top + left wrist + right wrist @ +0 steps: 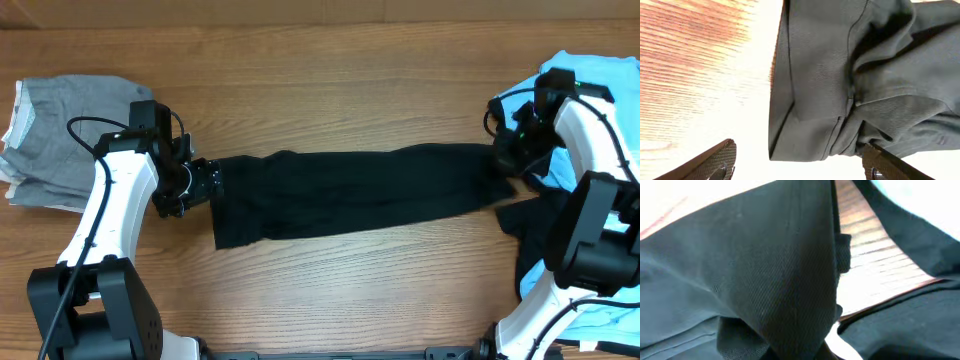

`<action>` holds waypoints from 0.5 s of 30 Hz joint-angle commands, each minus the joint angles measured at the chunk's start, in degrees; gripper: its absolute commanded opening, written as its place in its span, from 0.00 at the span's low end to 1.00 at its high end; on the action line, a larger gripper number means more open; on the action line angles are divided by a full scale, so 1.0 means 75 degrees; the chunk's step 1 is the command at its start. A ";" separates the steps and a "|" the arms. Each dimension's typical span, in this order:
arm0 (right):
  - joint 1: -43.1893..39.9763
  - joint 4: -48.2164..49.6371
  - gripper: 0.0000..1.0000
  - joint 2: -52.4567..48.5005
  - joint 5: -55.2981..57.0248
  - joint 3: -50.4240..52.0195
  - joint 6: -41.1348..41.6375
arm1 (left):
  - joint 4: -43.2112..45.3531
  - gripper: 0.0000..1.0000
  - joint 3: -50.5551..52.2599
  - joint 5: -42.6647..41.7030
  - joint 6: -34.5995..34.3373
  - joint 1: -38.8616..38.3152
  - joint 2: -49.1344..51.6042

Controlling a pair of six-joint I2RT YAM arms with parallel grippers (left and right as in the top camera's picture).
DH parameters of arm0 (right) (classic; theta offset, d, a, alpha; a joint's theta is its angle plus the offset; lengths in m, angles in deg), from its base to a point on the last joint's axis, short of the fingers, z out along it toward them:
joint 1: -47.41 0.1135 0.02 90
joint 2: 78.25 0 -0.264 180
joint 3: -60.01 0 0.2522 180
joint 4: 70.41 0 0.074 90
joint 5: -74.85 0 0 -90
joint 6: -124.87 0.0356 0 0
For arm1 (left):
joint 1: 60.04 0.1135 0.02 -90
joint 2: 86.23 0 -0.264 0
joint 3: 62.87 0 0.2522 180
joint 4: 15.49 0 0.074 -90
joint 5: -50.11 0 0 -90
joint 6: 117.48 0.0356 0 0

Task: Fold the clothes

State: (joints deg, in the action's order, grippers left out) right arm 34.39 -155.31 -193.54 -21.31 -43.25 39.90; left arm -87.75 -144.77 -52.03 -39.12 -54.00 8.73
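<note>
The black tee (350, 190) lies as a long narrow band across the middle of the table. At its left end my left gripper (205, 185) stands open. In the left wrist view the hemmed corner of the tee (810, 135) lies on the table below the two fingertips, and the right finger (885, 162) is above the cloth. My right gripper (505, 155) is shut on the tee's right end. In the right wrist view bunched black fabric (785, 280) fills the frame and hides the fingers.
A folded grey garment (75, 130) lies at the back left. A light blue tee (600, 80) is heaped at the right edge under the right arm, with more black cloth (535, 225) beside it. Bare wooden table (330, 90) stretches behind the band.
</note>
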 commanded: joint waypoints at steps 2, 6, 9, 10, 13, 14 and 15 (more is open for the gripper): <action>0.1072 -0.0119 0.04 0.0029 0.0592 -0.0181 0.0143 | 0.0006 0.83 -0.0146 -0.0224 -0.0023 0.0035 0.0020; 0.2468 0.0067 0.04 0.0029 0.1367 -0.0178 0.0335 | 0.0012 0.83 -0.0146 -0.0338 -0.0020 0.0035 0.0020; 0.3258 0.0119 0.04 0.0026 0.1501 -0.0166 0.0329 | 0.0009 0.83 -0.0146 -0.0338 -0.0020 0.0035 0.0020; 0.3448 0.0134 0.04 0.0026 0.1504 -0.0160 0.0309 | 0.0012 0.83 -0.0146 -0.0338 -0.0020 0.0035 0.0020; 0.4042 0.0251 0.04 0.0026 0.1498 -0.0160 0.0303 | 0.0035 0.83 -0.0146 -0.0338 -0.0020 0.0035 0.0020; 0.4191 0.0283 0.04 0.0026 0.1498 -0.0160 0.0303 | 0.0032 0.83 -0.0146 -0.0338 -0.0020 0.0035 0.0020; 0.4398 0.0338 0.04 0.0026 0.1498 -0.0160 0.0303 | 0.0032 0.83 -0.0146 -0.0338 -0.0020 0.0035 0.0020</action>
State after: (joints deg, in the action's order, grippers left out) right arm 64.91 -153.60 -193.56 -11.06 -43.59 41.70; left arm -87.73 -144.81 -53.63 -39.12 -54.00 8.73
